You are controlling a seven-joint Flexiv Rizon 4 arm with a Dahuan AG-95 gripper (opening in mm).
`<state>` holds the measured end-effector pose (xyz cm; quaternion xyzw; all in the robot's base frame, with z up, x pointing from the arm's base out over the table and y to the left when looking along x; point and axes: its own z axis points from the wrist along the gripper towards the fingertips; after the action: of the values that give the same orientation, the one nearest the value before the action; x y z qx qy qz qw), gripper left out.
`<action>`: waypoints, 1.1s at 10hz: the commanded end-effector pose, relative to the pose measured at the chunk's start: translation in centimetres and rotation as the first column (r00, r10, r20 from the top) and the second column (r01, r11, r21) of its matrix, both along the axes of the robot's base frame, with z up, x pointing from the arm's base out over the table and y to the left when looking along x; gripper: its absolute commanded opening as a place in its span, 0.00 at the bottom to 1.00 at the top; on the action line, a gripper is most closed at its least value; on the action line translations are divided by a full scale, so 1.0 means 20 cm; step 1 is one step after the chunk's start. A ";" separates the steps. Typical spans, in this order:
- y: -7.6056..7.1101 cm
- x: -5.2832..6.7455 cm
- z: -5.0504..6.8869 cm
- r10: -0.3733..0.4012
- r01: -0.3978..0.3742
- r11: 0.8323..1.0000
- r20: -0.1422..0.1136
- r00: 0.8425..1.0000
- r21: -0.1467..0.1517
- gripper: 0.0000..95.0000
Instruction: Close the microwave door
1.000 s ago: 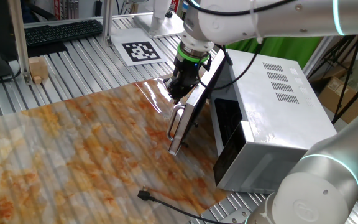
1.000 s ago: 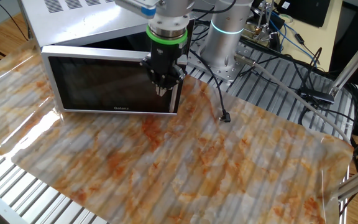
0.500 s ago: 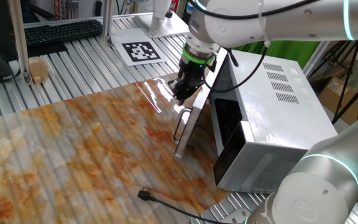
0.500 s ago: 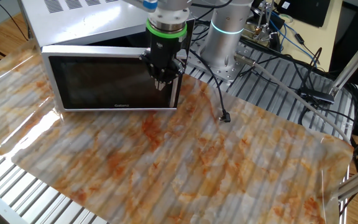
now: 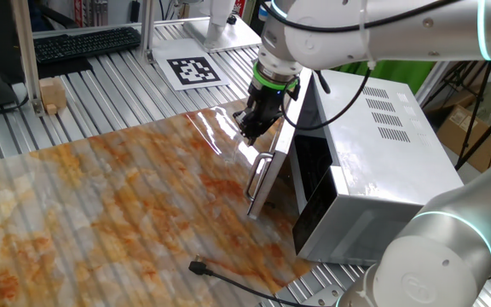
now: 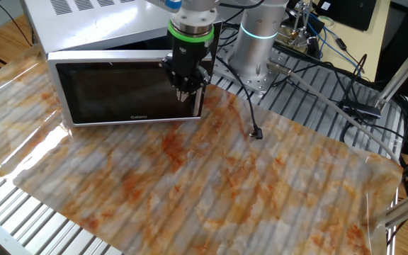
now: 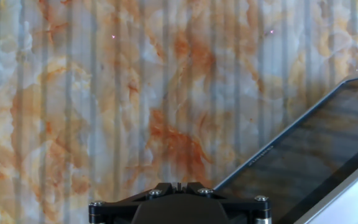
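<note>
Hand view is showing the door's (image 7: 328, 155) dark glass slanting in beside the gripper base. Seen from the fixed cameras, the gripper (image 5: 251, 128) is pressing on the door (image 5: 273, 166) near its handle (image 5: 258, 177); fingers together. Beyond the door, the microwave (image 5: 382, 162) is sitting, still ajar.

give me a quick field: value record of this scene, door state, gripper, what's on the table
door: silver-grey framed microwave door with dark glass window, partly open, a gap to the cavity showing
handle: curved silver bar handle on the door's outer face
oven: large silver-white boxy microwave, black vent slots on top
gripper: black two-finger gripper against the door's outer face near its free edge; shut
surface: orange-and-white marbled table mat
other: black cable end lying on the mat in front of the microwave
</note>
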<state>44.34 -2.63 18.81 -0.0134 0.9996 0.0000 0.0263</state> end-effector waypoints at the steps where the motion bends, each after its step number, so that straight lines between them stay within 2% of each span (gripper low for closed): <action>1: 0.00 0.00 0.00 0.000 0.000 1.000 -0.001 1.000 0.007 0.00; 7: 0.00 0.00 0.00 -0.015 0.015 1.000 0.002 1.000 0.010 0.00; 11: 0.00 0.00 0.00 -0.083 0.083 0.997 0.003 0.997 0.006 0.00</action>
<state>44.33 -2.53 18.83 0.0248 0.9993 0.0029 0.0277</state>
